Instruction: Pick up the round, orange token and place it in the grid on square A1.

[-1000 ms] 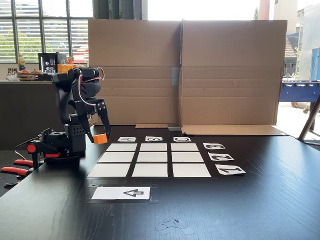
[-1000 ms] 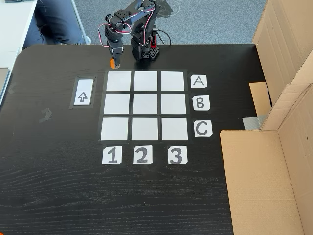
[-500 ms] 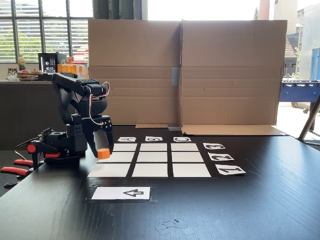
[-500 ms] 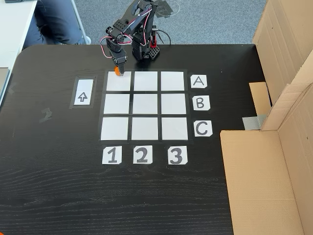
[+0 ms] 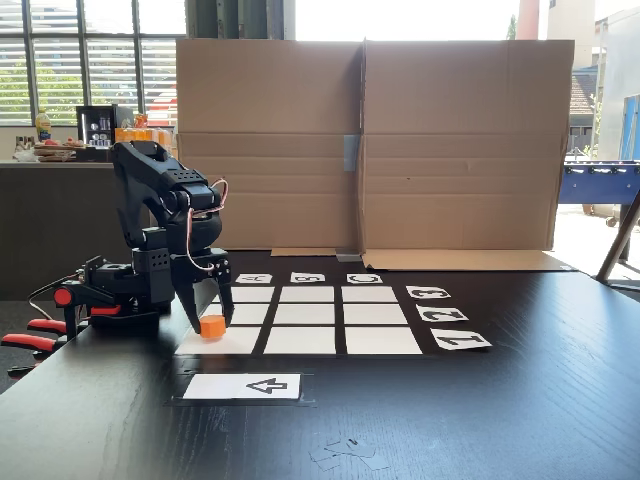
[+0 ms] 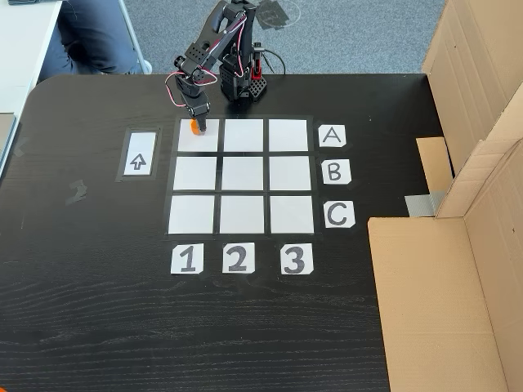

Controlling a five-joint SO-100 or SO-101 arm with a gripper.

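Note:
The orange token sits low over square A1, the near-left corner square of the grid in a fixed view from the side. My gripper points down with a finger on each side of the token, shut on it. In a fixed view from above, the token lies at the upper left part of square A1, under my gripper. From either view I cannot tell whether the token touches the paper. The grid has labels A B C and 1 2 3 along two edges.
A white card with a black arrow lies beside the grid. Cardboard walls stand behind and beside the table. Red-handled clamps hold the arm's base. A seated person's legs are beyond the table.
The arm has reached out from beside its base and lowered the held token from mid-air down onto square A1.

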